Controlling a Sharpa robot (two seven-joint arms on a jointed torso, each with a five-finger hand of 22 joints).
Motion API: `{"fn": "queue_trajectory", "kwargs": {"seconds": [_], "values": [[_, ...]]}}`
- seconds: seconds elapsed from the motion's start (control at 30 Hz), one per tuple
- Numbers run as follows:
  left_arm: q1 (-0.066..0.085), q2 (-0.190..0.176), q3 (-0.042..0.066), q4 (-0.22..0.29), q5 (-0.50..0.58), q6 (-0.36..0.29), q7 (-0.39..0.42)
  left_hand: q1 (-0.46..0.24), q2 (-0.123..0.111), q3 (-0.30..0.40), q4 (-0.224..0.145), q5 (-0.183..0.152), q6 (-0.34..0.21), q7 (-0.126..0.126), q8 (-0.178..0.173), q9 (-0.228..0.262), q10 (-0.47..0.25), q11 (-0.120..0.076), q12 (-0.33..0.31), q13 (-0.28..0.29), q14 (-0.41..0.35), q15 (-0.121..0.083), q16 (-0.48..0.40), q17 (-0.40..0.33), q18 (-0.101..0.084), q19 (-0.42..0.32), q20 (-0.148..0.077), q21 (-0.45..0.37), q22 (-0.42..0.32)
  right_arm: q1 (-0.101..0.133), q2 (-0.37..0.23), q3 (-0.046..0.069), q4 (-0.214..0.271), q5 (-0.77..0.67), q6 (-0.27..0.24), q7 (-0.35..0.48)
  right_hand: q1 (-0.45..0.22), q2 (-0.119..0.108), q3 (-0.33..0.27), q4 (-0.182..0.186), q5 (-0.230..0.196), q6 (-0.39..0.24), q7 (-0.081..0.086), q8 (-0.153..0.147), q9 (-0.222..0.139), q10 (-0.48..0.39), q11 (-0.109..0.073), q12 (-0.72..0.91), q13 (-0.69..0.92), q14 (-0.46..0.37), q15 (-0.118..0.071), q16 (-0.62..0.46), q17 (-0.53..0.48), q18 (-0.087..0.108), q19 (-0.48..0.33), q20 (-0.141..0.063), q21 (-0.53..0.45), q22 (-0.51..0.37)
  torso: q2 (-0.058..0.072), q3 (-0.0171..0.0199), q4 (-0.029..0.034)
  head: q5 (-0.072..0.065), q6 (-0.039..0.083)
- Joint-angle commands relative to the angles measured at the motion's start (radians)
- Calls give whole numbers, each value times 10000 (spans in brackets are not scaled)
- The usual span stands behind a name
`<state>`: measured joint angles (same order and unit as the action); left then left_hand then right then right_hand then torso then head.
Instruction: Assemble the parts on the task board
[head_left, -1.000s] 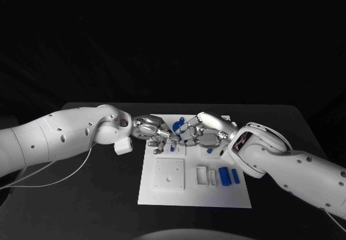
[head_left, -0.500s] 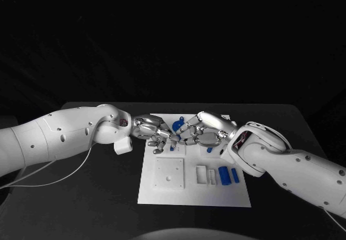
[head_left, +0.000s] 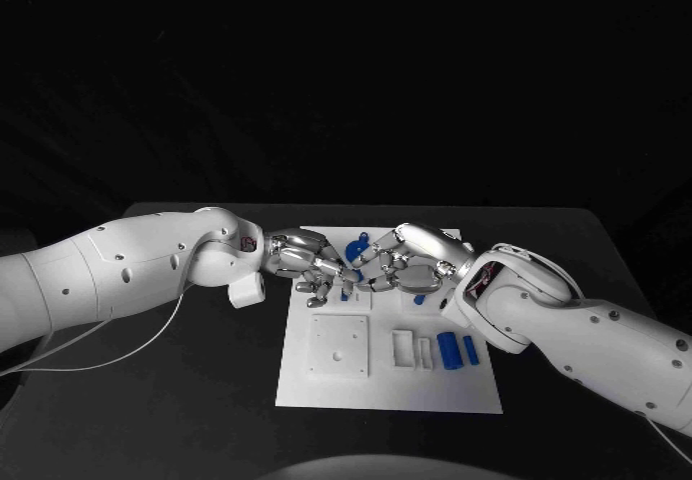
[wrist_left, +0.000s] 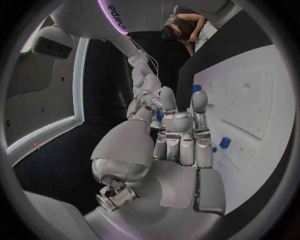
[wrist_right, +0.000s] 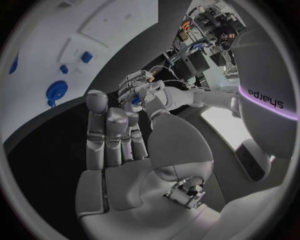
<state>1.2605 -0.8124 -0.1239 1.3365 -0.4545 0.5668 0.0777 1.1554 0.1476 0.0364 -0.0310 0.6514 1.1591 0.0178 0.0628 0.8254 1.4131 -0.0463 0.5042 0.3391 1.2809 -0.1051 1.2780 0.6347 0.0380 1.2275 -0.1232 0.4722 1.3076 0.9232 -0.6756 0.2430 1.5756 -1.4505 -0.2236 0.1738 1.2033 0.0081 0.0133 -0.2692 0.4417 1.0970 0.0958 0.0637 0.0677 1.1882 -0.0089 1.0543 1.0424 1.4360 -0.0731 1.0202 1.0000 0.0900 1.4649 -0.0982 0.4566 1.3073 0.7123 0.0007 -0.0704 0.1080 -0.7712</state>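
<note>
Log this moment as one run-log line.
left hand: holds blue part | right hand: fingertips at that part | task board: blue parts on it

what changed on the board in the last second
Almost nothing. The left hand and right hand stay together over the far half of the task board, fingers meeting around a small blue part. The two blue parts at the near right lie where they were.

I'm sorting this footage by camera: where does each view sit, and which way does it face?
Head view: on the robot's head, looking down at the task board; both arms enter.
Left wrist view: behind the left hand, facing the board.
Right wrist view: behind the right hand, facing the board.
Shared: both wrist views show the other hand too.
</note>
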Motion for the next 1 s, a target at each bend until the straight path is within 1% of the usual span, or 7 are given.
{"fn": "queue_trajectory", "kwargs": {"seconds": [0.03, 0.33, 0.5, 0.57, 0.63, 0.8, 1.0], "values": [[8, 19, 7, 26, -40, 176, 24, 51, 80, 1397, -1456, 19, 62, -8, 54, -14, -77, -11, 32, -10, -66, -14, 62, -20, -32, -70, -12, 71, 188, -9, 18, -8, 18, 0, 137, 29, 70, 49, -51, -21, 35, -16, -20, -9, -2, -24, 16, -13, -4, -50, -12, -23, -7, -75, 311, 31, -63, 485, 0, 4, -5, -2, -6], [8, 26, 7, 7, -44, 174, 23, 51, 80, 1397, -1456, 19, 62, -8, 54, -14, -77, -11, 32, -10, -66, -14, 62, -20, -32, -70, -12, 71, 188, -9, 26, -17, 53, 22, 135, 82, 86, 242, 95, -91, -139, 203, -80, -14, -3, 10, -24, 23, 24, -34, -42, 5, 17, -113, 324, 1, -12, 499, -1, 3, -6, -13, -16], [8, 31, 7, -2, -45, 174, 17, 55, 78, 1389, -1439, 8, 67, -7, 55, -19, -79, -11, 35, -13, -66, -13, 71, -28, -30, -73, -11, 76, 186, -9, 29, -25, 60, 31, 151, 100, 153, 404, 526, -119, -830, 461, -157, -10, 6, 47, -64, 52, 56, -25, -80, 14, 33, -151, 321, -35, 38, 512, 0, 2, -1, -12, -33], [8, 32, 7, -4, -45, 175, 12, 55, 78, 1389, -1439, 8, 67, -7, 55, -19, -79, -11, 35, -13, -66, -13, 71, -28, -30, -73, -11, 76, 186, -9, 30, -27, 57, 32, 156, 102, 178, 454, 881, -120, -1234, 593, -193, -14, 9, 64, -72, 52, 67, -26, -98, 3, 30, -171, 313, -55, 45, 512, -1, 3, 1, -11, -30], [8, 33, 7, -6, -45, 178, 8, 55, 78, 1389, -1439, 8, 67, -7, 55, -19, -79, -11, 35, -13, -66, -13, 71, -28, -30, -73, -11, 76, 186, -9, 30, -28, 52, 32, 164, 102, 173, 471, 1158, -111, -1407, 684, -209, -12, 15, 73, -85, 46, 71, -25, -108, -1, 31, -183, 307, -66, 55, 514, -3, 3, 0, -11, -28], [9, 35, 7, -5, -38, 205, 3, 55, 78, 1389, -1439, 8, 67, -7, 55, -19, -79, -11, 35, -13, -66, -13, 71, -28, -30, -73, -11, 76, 186, -9, 34, -33, 29, 30, 195, 104, 54, 319, 1800, -59, -1619, 816, -239, -10, 23, 86, -101, 21, 86, -31, -123, -24, 28, -205, 288, -87, 65, 511, 0, 0, -2, 4, -41], [9, 40, 7, -15, -21, 187, 5, 67, 68, 1377, -1421, -2, 65, -7, 55, -26, -81, -11, 38, -17, -76, -13, 72, -51, -30, -77, -10, 78, 184, -9, 54, -44, 8, 28, 199, 104, 37, 272, 1918, -36, -1618, 861, -253, -1, 29, 103, -105, 22, 101, -23, -128, -20, 39, -209, 288, -90, 89, 514, -3, -1, -1, -12, -53]]}}
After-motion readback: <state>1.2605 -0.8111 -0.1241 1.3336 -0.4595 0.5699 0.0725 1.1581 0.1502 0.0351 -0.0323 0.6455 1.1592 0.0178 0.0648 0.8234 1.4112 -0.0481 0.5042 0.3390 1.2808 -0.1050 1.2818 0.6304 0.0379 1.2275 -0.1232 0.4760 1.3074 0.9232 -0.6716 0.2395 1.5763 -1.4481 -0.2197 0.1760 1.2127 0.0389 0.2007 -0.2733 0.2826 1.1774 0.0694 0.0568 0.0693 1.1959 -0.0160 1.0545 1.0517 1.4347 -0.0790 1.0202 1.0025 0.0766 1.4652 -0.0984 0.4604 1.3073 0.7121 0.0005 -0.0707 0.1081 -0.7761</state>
